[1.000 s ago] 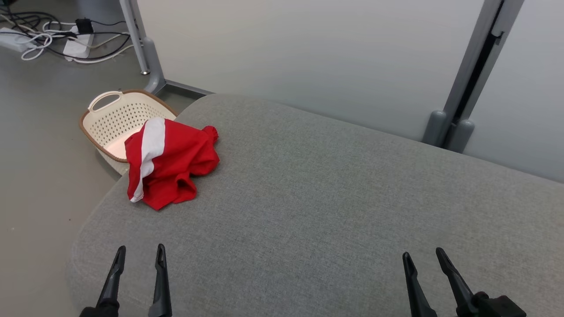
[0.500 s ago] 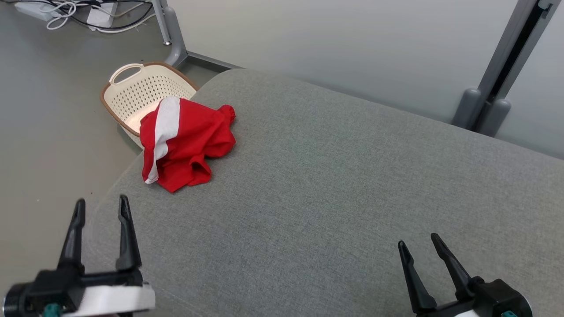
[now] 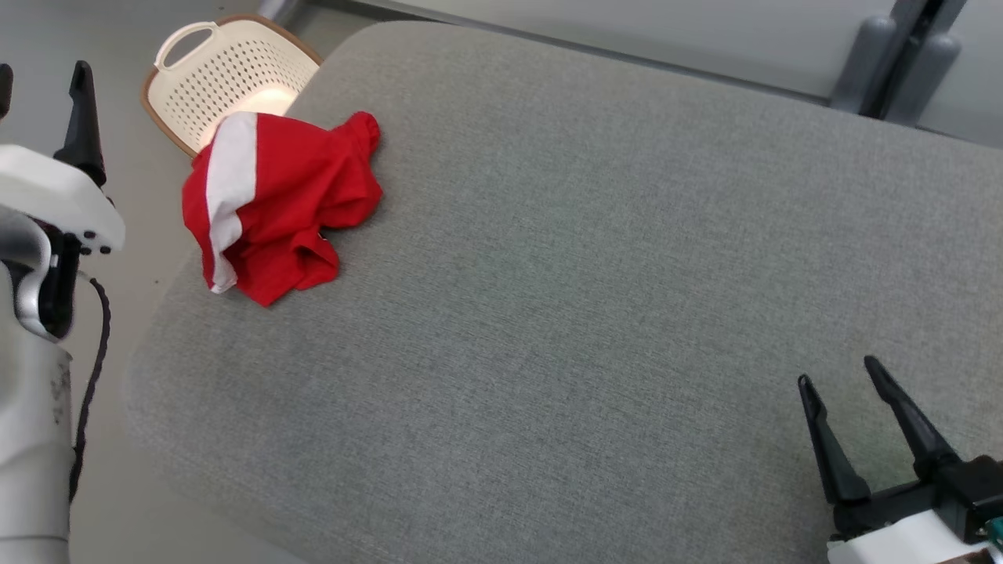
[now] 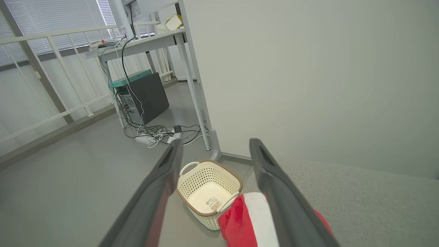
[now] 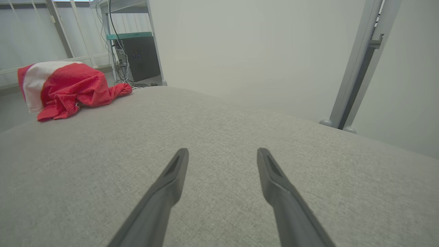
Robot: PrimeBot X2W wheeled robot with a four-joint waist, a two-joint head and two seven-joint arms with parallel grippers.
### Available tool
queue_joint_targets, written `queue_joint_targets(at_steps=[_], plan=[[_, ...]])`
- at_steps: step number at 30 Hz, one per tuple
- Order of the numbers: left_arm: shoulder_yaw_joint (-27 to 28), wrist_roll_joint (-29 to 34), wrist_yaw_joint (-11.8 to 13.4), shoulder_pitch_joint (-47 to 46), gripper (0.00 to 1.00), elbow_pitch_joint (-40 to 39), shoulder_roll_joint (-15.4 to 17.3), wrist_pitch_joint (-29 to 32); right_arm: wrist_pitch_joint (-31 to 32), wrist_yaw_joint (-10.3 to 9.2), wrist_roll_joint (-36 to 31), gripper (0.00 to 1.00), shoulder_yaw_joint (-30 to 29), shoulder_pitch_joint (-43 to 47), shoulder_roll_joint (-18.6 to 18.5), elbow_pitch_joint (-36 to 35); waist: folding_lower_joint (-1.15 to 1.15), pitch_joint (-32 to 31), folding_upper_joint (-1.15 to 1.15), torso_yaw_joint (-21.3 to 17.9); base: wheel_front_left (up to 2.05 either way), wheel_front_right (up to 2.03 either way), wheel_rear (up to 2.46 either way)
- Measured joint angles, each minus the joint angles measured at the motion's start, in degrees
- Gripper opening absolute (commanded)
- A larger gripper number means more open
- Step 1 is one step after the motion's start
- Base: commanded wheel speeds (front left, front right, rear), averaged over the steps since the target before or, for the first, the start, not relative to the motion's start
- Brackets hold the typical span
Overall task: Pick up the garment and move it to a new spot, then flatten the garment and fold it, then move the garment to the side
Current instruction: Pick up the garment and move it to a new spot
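Note:
A crumpled red garment [image 3: 278, 200] with a white band lies at the far left corner of the grey upholstered surface [image 3: 595, 251]. My left gripper [image 3: 39, 86] is raised over the floor to the left of the garment, open and holding nothing. In the left wrist view its gripper [image 4: 216, 143] points past the garment [image 4: 236, 223], which lies low between its fingers. My right gripper [image 3: 837, 374] hovers open over the near right of the surface. The right wrist view has that gripper [image 5: 223, 151] empty and the garment [image 5: 65, 87] far off to the left.
A cream perforated basket [image 3: 235, 66] with a brown rim stands on the floor just behind the garment, its inside bare in the left wrist view [image 4: 205, 178]. A desk leg, a computer tower [image 4: 147, 96] and cables stand beyond it. A pale wall and a grey post [image 5: 356, 68] back the surface.
The head camera has tilted down and turned. My left arm has lifted up and out to the left, beside the garment. The garment lies in the same place on the surface.

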Motion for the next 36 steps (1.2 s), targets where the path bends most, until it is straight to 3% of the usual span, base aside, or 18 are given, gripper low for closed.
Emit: queue_joint_targets(at_steps=[7,10,18,26,27,28,33,35,36], plan=[[2.76,-11.17,-0.73,-13.75,1.0,21.7,0.89,19.15,0.0,0.0,-0.37,1.0,-0.31,-3.48,-3.79,-1.91,0.0,6.52,0.0,-4.01,0.0,0.0,0.0],[3.97,-15.1,-0.99,-16.92,1.0,27.33,1.16,23.65,0.0,0.0,-0.56,1.0,-0.12,-4.68,-4.23,-2.44,0.0,8.7,0.0,-6.1,0.0,0.0,0.0],[2.4,-15.85,-1.07,-18.5,1.0,37.13,3.55,25.21,-0.19,0.0,-1.55,1.0,-1.41,-6.67,-4.42,-4.98,0.0,14.94,0.0,-10.5,0.0,0.0,0.0],[1.76,-19.6,-0.93,-17.25,1.0,38.58,1.63,23.17,-0.24,0.05,-3.31,1.0,-2.96,-7.54,-3.77,-8.33,0.0,18.72,0.0,-12.78,0.0,0.0,0.0],[2.21,-21.16,-0.79,-16.83,0.43,37.98,1.22,22.51,-0.24,0.05,-3.32,1.0,-2.96,-7.56,-3.63,-8.45,0.0,18.69,0.0,-12.88,0.0,0.0,0.0],[2.07,-23.57,-0.79,-15.28,0.0,36.0,0.3,20.63,-0.23,0.04,-3.32,1.0,-2.86,-7.6,-3.28,-8.42,0.0,18.18,0.0,-12.96,0.0,0.0,0.0],[-3.46,-29.5,-1.07,-8.27,0.0,25.05,-1.16,10.49,-0.15,-0.01,-2.86,1.0,-1.72,-7.9,-1.38,-7.67,0.0,15.68,0.0,-13.46,0.0,0.0,0.0],[-5.3,-30.4,-1.08,-6.77,0.0,22.23,-0.55,7.84,-0.14,0.0,-2.77,1.0,-1.48,-7.89,-0.96,-7.68,0.0,15.0,0.0,-13.61,0.0,0.0,0.0],[-9.1,-32.34,-1.08,-3.63,0.0,17.31,1.24,3.12,-0.14,0.0,-2.4,1.0,-1.38,-7.84,-0.29,-7.66,0.0,13.47,0.0,-13.93,0.0,0.0,0.0]])
